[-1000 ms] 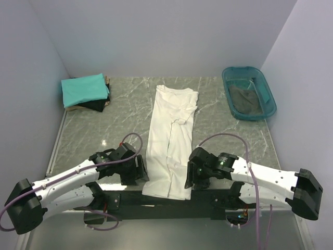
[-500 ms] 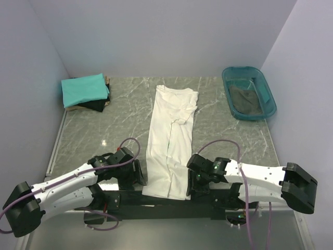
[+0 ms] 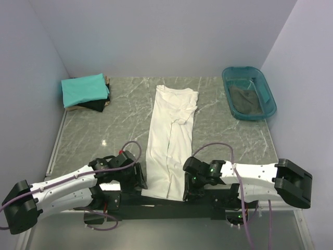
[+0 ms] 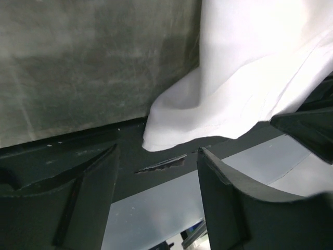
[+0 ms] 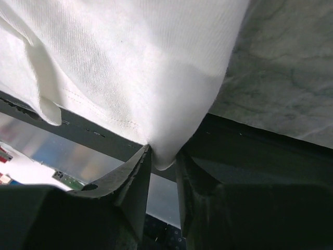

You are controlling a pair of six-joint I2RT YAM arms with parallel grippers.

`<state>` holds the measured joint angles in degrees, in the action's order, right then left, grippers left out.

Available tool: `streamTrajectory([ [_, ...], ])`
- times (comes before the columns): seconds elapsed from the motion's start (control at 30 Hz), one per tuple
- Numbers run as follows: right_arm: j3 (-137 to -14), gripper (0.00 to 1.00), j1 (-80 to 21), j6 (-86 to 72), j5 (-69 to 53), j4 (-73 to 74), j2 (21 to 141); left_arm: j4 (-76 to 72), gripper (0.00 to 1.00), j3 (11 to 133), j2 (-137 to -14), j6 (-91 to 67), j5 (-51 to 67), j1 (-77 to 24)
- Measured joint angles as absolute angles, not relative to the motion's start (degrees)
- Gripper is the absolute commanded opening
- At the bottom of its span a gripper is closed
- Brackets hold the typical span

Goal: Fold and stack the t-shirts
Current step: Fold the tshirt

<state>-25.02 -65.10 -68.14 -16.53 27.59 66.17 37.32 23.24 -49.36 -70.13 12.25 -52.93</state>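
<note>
Right claw (image 5: 162,153) (arm low) on t-shirt (image 5: 130,67) corner

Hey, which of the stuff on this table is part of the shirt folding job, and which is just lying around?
Part of the job: white t-shirt, middle; teal t-shirt, back left; black t-shirt beneath it.
Just lying about: teal tub, back right; grey cloth inside it.

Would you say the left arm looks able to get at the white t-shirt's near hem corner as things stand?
Probably yes: the left claw stands open right at the white t-shirt, by its hem corner, nothing between.
</note>
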Motion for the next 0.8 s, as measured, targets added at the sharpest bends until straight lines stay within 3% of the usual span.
streamTrajectory([
  [0.2,-23.77,0.24,-66.13,-70.04,-16.73,26.72,65.49,36.21,0.58,22.79,-52.77,-72.99,11.88,-57.67],
  [0.7,-20.97,0.23,-66.41,-73.25,-15.88,26.61,60.86,32.18,0.43,21.76,-55.37,-75.96,11.70,-60.86],
  [0.8,-20.97,0.22,-66.46,-73.47,-15.86,26.61,60.88,31.62,0.31,21.76,-56.55,-76.09,11.68,-61.54],
])
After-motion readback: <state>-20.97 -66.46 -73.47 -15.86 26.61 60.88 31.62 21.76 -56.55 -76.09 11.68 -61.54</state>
